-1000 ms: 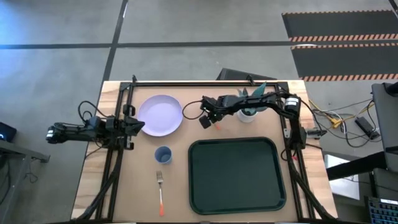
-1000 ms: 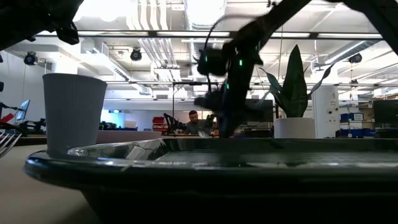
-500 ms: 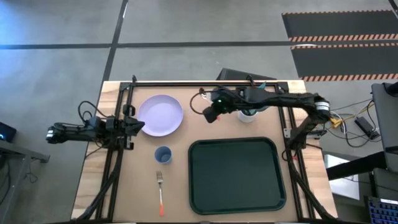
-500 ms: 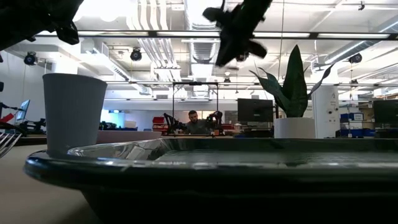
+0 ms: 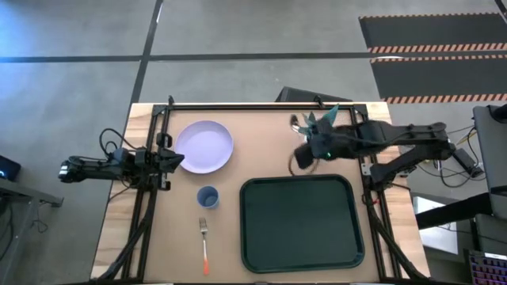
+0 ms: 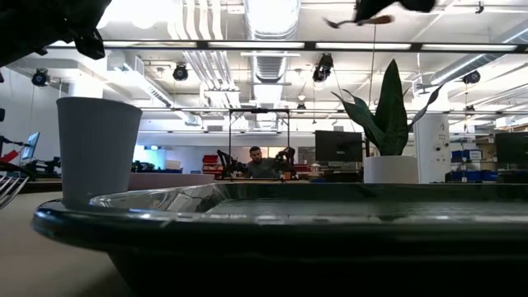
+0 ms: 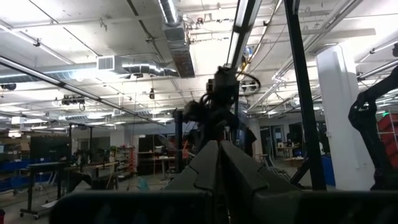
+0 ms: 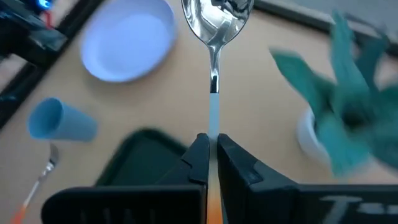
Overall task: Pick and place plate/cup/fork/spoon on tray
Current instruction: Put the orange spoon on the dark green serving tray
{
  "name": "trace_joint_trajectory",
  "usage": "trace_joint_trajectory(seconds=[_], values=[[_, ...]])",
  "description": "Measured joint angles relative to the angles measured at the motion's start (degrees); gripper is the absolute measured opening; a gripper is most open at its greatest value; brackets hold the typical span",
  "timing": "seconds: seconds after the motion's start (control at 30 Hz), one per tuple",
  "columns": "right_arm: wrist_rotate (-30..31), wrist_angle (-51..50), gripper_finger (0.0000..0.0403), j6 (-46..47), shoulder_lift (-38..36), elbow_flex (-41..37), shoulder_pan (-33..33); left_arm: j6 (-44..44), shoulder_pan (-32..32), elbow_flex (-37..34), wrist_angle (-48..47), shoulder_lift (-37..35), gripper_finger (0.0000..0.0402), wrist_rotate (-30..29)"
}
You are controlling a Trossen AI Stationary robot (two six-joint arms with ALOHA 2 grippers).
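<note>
My right gripper [image 5: 302, 149] is high above the table between the tray's far edge and the plant, shut on the spoon [image 8: 216, 25], whose silver bowl points toward the far edge. The spoon also shows at the top of the low view [image 6: 363, 20]. The dark green tray [image 5: 301, 222] lies at the near right. The lavender plate [image 5: 204, 146], blue cup [image 5: 207, 196] and fork [image 5: 204, 241] are on the table left of it. My left gripper [image 5: 173, 161] waits shut and empty at the plate's left edge. My right gripper pinches the spoon's handle [image 8: 213, 127] between its two fingers, where the white part meets the orange-red grip. The fingers lie along the spoon, and the bowl [image 8: 217, 18] sticks out ahead of them. The spoon is lifted clear of the table.
A white pot with a green plant [image 5: 323, 127] stands at the far right, just beside my right arm. Black frame rails run along the table's left, far and right sides. Bare table lies between the plate and the plant.
My right gripper has gone up and toward the table's right edge, from beside the plate to above the tray's far edge. It has carried the spoon with it, lifted clear of the table.
</note>
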Motion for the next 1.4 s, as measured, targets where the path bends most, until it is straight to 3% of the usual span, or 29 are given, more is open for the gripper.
trace_joint_trajectory(seconds=[0.27, 0.67, 0.8, 0.9, 1.13, 1.4], values=[[-1.9, -15.5, 0.0009, 25.0, 0.7, 0.0, 12.0, -0.1, 0.0, 0.0, 0.0, 0.0, 0.0, -0.1], [-4.1, -20.4, 0.0009, 61.9, 8.5, -0.2, 32.6, -0.1, 0.0, 0.0, 0.0, 0.0, 0.0, -0.2], [-7.9, -20.3, 0.0009, 71.7, 13.2, -0.3, 37.6, -0.1, 0.0, 0.0, 0.0, 0.0, 0.0, -0.7], [-11.4, -16.4, 0.0009, 72.2, 16.4, -0.3, 39.1, -0.1, 0.0, 0.0, 0.0, 0.0, 0.0, -1.0], [-11.5, -12.6, 0.0009, 71.3, 21.6, -1.0, 39.2, -0.1, 0.0, 0.0, 0.0, 0.0, 0.0, -1.0], [-11.5, -2.7, 0.0008, 71.2, 19.9, -10.2, 39.2, -3.0, 0.0, 0.0, 0.0, 0.0, 0.0, -1.0]])
